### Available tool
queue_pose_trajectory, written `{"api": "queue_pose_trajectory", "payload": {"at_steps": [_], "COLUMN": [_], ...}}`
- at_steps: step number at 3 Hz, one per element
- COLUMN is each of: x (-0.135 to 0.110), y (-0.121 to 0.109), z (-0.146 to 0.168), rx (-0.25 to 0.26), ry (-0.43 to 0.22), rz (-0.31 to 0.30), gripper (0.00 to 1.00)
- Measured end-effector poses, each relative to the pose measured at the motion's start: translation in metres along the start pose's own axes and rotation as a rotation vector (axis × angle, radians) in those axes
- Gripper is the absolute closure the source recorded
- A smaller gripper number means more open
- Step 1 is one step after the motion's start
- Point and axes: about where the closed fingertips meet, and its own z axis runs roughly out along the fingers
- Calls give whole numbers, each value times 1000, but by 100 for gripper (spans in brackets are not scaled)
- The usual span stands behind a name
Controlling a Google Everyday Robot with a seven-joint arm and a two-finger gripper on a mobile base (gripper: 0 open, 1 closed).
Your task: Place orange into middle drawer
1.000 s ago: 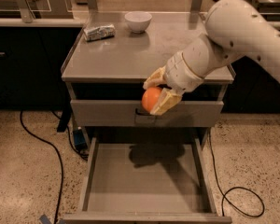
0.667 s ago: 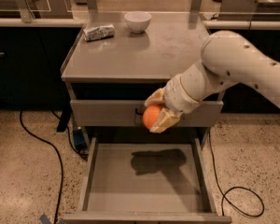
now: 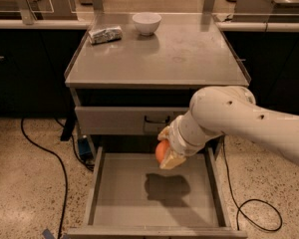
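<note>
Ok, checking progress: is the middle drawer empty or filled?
Empty: the middle drawer is pulled out and its floor is bare. The gripper holds the orange above it.

The cream gripper (image 3: 167, 152), over the plain grey drawer (image 3: 119, 195), clasps the bright orange (image 3: 160, 152); its arm (image 3: 229, 116) is white. Grey worktop (image 3: 179, 63), white bowl (image 3: 146, 23), silver packet (image 3: 105, 34), speckled beige floor (image 3: 25, 183), black cable (image 3: 61, 166).

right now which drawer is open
The lower one, the middle drawer, pulled out with its bare floor showing; the drawer front above is pushed in. The gripper holds the orange over it.
</note>
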Motion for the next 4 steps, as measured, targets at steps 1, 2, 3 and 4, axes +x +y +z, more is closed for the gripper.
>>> {"api": "queue_pose_trajectory", "payload": {"at_steps": [1, 2, 3, 4], "x": [11, 14, 17, 25], "y": [27, 28, 47, 75], "z": [30, 37, 87, 144], "rx": [-16, -20, -89, -154], "ry": [41, 38, 46, 81], "rz": [71, 83, 73, 63], "gripper": [100, 100, 100, 100]}}
